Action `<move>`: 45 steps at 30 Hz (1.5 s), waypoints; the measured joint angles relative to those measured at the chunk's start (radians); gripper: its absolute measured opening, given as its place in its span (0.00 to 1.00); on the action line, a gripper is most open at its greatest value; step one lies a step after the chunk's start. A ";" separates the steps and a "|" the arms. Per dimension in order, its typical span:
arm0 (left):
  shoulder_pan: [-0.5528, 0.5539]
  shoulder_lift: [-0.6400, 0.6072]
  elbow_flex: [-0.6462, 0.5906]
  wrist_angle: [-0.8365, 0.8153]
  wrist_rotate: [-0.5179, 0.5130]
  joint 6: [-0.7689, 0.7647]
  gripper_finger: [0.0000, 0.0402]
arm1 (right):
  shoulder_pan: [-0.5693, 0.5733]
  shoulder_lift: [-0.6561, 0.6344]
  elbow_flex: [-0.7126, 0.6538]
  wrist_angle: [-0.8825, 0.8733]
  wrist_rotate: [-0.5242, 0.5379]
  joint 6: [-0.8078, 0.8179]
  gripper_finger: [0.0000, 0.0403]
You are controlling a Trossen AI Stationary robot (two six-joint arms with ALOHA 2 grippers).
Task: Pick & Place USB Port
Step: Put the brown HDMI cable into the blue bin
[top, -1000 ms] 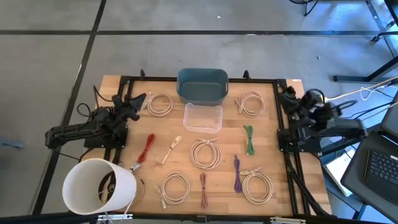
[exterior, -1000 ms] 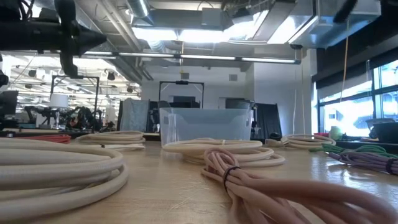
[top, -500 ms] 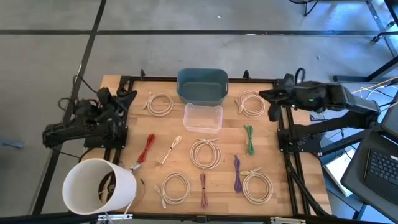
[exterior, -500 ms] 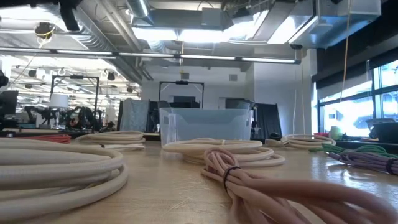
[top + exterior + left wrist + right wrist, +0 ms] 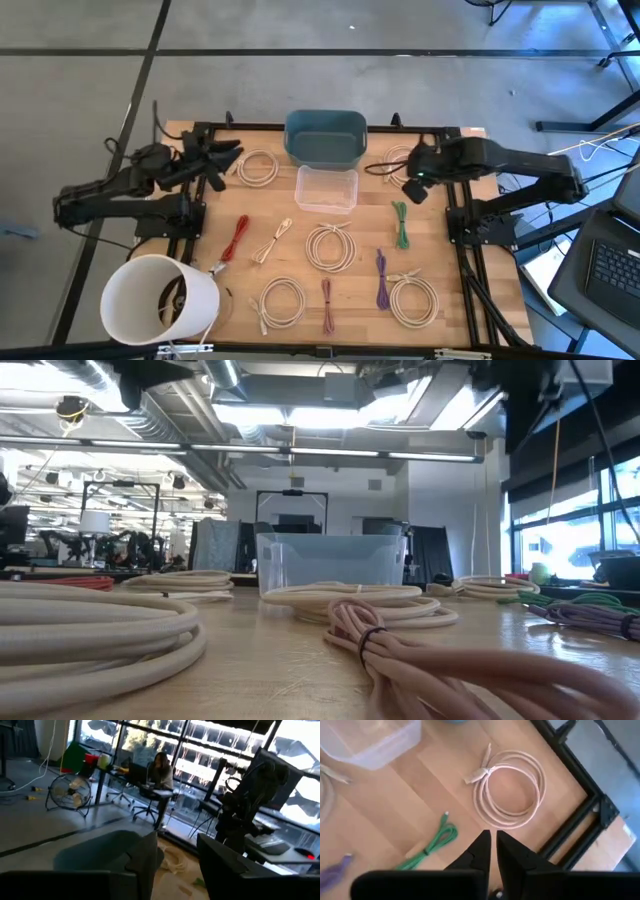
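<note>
I see my right gripper (image 5: 411,187) nearly closed, empty, above the far-right cream coil. Left gripper (image 5: 222,165), fingers parted, hangs near the far-left cream coil (image 5: 257,167)

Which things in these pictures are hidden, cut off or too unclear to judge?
- White bucket, high view: its own wall hides most of what lies inside.
- Purple cable, right wrist view: cut off by the picture's edge.
- Left gripper, low view: out of frame above; only the high and left wrist views show it.
</note>
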 joint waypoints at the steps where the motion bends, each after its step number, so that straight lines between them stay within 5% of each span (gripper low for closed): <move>1: 0.000 0.007 0.000 0.001 0.004 0.007 0.34 | -0.016 0.003 -0.023 0.028 -0.001 -0.033 0.11; 11: 0.000 0.003 0.001 -0.027 0.008 -0.061 0.32 | -0.222 0.007 -0.221 0.280 -0.192 -0.208 0.36; 21: 0.000 0.003 0.001 -0.068 0.000 -0.064 0.31 | -0.367 0.020 -0.447 0.572 -0.290 -0.360 0.44; 34: 0.000 0.003 0.001 -0.069 -0.047 -0.062 0.31 | -0.439 0.252 -0.481 0.765 -0.310 -0.472 0.48; 45: 0.000 0.003 0.001 -0.073 -0.046 -0.063 0.31 | -0.439 0.447 -0.470 0.874 -0.200 -0.633 0.48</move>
